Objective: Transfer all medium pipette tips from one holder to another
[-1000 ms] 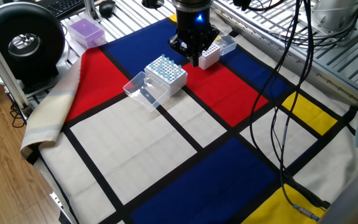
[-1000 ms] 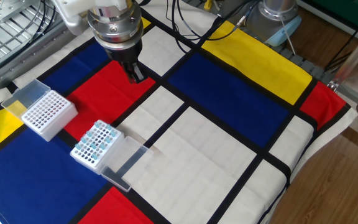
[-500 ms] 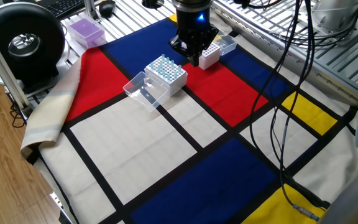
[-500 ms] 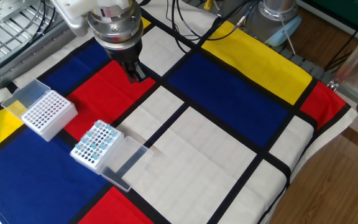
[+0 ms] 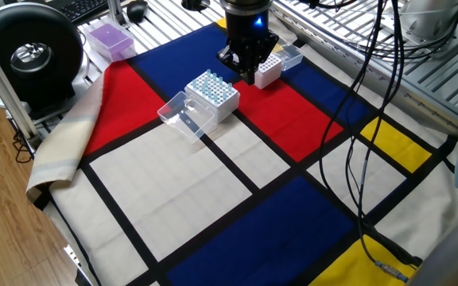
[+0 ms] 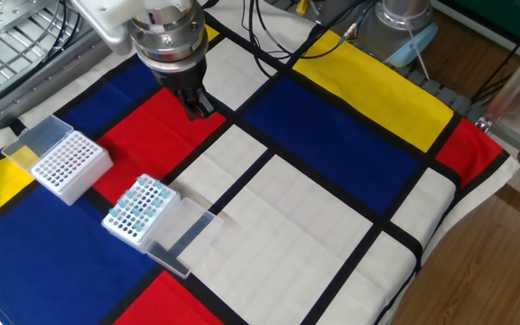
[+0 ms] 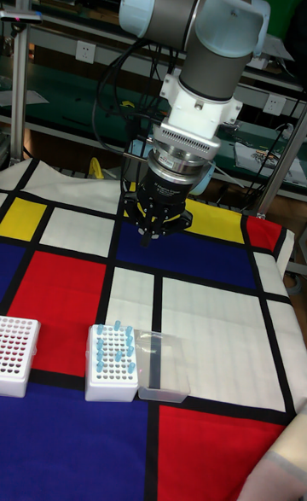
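Medium pipette tips point(image 6: 140, 204) standing upright, points down, in the white rack point(image 6: 136, 212) beside the clear flipped-open lid point(image 6: 181, 236); filling only part of the grid, pale blue heads proud of the top face. Long axis of each tip vertical, so approach from straight above judged necessary. Second white rack point(image 6: 64, 165), holes apparently empty, sitting well apart from the filled rack on the side away from the lid, with its own lid point(image 6: 37, 142) hinged back. Both racks on the colour-blocked cloth point(image 6: 332, 217) covering the surface. Tool point(image 6: 199, 106) hanging above the red patch, off the cloth, clear of both racks; from the filled rack, up and across toward the far side of the red patch, roughly level with neither rack. In the tall fixed view, tool point(image 7: 148, 234) above and to the right of the filled rack point(image 7: 112, 362), pointing down. Fingers close together, nothing visible between them; appears clenched and empty, though a single translucent tip at that size could not be ruled out. Coming move judged to turn on lateral travel back over the filled rack, then a plumb descent onto one tip.
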You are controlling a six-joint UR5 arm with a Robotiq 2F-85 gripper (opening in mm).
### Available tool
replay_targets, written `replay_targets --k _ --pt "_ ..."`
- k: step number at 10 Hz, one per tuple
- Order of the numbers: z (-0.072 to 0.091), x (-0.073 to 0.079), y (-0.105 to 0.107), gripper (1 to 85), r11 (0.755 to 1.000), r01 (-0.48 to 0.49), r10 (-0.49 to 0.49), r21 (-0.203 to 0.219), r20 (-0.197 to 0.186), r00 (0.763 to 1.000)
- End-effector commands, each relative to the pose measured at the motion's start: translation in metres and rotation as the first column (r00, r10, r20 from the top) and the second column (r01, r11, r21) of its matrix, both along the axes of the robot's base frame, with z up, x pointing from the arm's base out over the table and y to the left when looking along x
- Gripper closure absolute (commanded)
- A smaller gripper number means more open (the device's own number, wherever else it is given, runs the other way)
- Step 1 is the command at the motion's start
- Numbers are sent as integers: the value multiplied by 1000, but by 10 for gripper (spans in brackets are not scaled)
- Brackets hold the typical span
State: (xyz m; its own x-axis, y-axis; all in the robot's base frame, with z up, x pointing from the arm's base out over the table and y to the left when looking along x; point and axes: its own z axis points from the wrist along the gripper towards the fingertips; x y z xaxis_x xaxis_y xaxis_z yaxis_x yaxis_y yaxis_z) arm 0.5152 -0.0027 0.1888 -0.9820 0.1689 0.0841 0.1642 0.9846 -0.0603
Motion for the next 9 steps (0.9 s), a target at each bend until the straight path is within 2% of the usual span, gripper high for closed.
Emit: replay_targets --k 1,9 --pt "1 1 3 847 1000 -8 8 14 2 1000" --pt "1 1 3 847 997 73 -73 8 7 997"
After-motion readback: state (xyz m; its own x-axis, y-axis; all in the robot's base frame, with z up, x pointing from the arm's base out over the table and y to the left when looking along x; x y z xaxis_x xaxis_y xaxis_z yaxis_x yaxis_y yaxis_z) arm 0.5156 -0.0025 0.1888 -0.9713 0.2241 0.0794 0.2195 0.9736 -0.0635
